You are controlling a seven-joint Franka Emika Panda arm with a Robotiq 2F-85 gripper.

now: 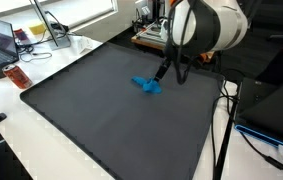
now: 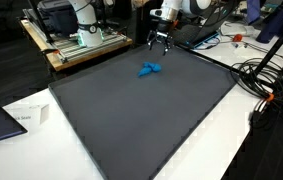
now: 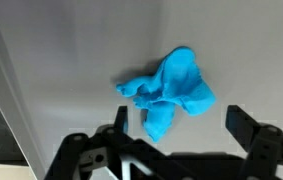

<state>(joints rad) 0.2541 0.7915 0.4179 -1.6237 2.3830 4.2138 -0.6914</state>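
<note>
A crumpled blue cloth (image 3: 171, 90) lies on the dark grey mat (image 3: 71, 60); both exterior views show the cloth (image 1: 146, 85) (image 2: 150, 69) at the mat's far part. My gripper (image 3: 179, 122) hangs just above the mat beside the cloth, open, with the fingers spread wide and nothing between them. In the wrist view the cloth's lower edge reaches down between the two fingertips. In the exterior views the gripper (image 1: 171, 74) (image 2: 160, 42) sits a little past the cloth, apart from it.
The mat (image 1: 111, 120) covers most of a white table (image 2: 221, 140). A laptop (image 1: 3, 42) and cables lie at one corner. A rack with equipment (image 2: 71, 30) stands behind the table. Cables (image 2: 271, 85) trail over the side edge.
</note>
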